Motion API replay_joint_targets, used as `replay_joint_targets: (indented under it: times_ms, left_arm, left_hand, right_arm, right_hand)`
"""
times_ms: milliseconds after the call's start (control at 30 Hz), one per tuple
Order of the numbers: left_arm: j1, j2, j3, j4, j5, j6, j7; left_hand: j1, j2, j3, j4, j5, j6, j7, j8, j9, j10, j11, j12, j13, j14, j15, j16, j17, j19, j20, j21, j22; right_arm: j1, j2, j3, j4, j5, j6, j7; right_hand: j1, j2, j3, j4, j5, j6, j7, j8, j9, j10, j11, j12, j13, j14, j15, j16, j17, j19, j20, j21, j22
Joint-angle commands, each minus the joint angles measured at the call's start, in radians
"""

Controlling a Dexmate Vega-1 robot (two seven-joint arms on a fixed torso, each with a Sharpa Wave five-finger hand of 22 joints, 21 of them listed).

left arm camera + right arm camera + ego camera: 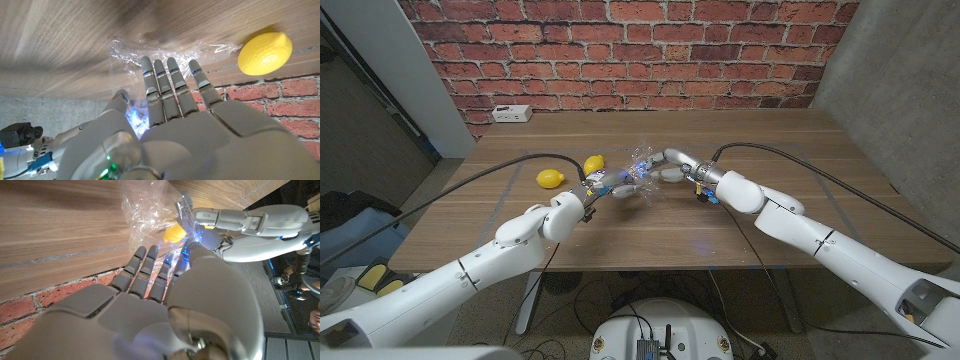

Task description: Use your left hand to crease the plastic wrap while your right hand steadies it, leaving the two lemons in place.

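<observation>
Left hand (603,186) and right hand (672,165) seemingly both grip the plastic wrap (638,170) beside 2 lemons (551,178).

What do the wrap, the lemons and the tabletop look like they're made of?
Plastic wrap: thin clear film, glossy and crinkled, wood showing through. Lemons: lightly dimpled, evenly yellow; real or fake, can't tell. Table: brown wood grain in planks, matte; solid or veneer unclear.

Even, dim indoor light; blue-white glare on plastic wrap (638,172); wrist views blurred near lens.
</observation>
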Motion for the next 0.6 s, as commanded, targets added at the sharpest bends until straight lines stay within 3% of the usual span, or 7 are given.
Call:
replay_joint_targets:
  times_ms: [33,67,167,400,600]
  left_arm:
    - [0.172,0.01,-0.118,-0.016,-0.061,-0.158,0.319]
    - [0.181,0.006,-0.126,-0.011,-0.065,-0.178,0.344]
    - [0.202,-0.004,-0.148,0.007,-0.088,-0.244,0.395]
    - [0.23,-0.016,-0.194,0.052,-0.184,-0.435,0.43]
    - [0.23,-0.02,-0.227,0.092,-0.331,-0.617,0.348]
  left_hand:
    - [0.051,0.012,0.058,-0.028,0.012,0.136,0.021,0.142,0.096,0.201,-0.001,0.099,0.087,0.193,-0.006,0.141,0.1,0.121,-0.016,0.107,0.044]
    - [0.066,0.011,0.074,-0.035,0.015,0.153,0.017,0.181,0.132,0.242,0.001,0.123,0.121,0.251,-0.007,0.189,0.133,0.158,-0.033,0.143,0.058]
    - [0.077,0.002,0.094,-0.041,0.019,0.194,0.011,0.254,0.195,0.309,-0.003,0.164,0.178,0.324,-0.015,0.25,0.177,0.216,-0.046,0.198,0.077]
    - [0.074,-0.005,0.117,-0.041,0.024,0.215,0.021,0.311,0.252,0.35,-0.005,0.192,0.229,0.364,-0.014,0.275,0.194,0.241,-0.056,0.235,0.087]
    - [0.063,-0.012,0.133,-0.037,0.026,0.236,0.025,0.362,0.302,0.384,-0.008,0.215,0.275,0.401,-0.021,0.299,0.212,0.265,-0.07,0.269,0.092]
  right_arm:
    - [0.015,0.007,-0.017,0.002,-0.018,-0.017,0.025]
    - [0.015,0.006,-0.018,0.0,-0.02,-0.02,0.026]
    - [0.016,0.005,-0.022,-0.01,-0.03,-0.029,0.03]
    - [0.026,0.004,-0.04,-0.028,-0.051,-0.055,0.057]
    - [0.04,0.007,-0.063,-0.037,-0.076,-0.083,0.086]
  right_hand:
    - [-0.003,-0.003,0.001,0.003,0.002,0.01,0.004,0.001,0.002,-0.005,0.0,-0.007,0.0,-0.005,-0.138,-0.004,-0.002,-0.002,-0.003,-0.002,0.0]
    - [-0.004,-0.002,0.001,0.004,0.002,0.009,0.004,0.001,0.001,-0.006,-0.001,-0.008,-0.001,-0.007,-0.138,-0.005,-0.002,-0.002,-0.003,-0.002,-0.001]
    - [-0.003,-0.002,0.001,0.003,0.002,0.011,0.004,0.001,0.0,-0.011,0.0,-0.011,-0.002,-0.013,-0.138,-0.009,-0.003,-0.002,-0.002,-0.001,-0.003]
    - [0.0,-0.001,0.0,0.0,0.001,0.013,0.004,0.0,-0.002,-0.023,0.0,-0.017,-0.005,-0.024,-0.134,-0.013,-0.001,-0.002,0.002,0.0,-0.007]
    - [-0.001,0.0,-0.004,-0.001,-0.001,0.011,0.001,-0.002,-0.005,-0.049,-0.003,-0.028,-0.008,-0.043,-0.129,-0.018,0.003,-0.007,0.01,-0.001,-0.012]
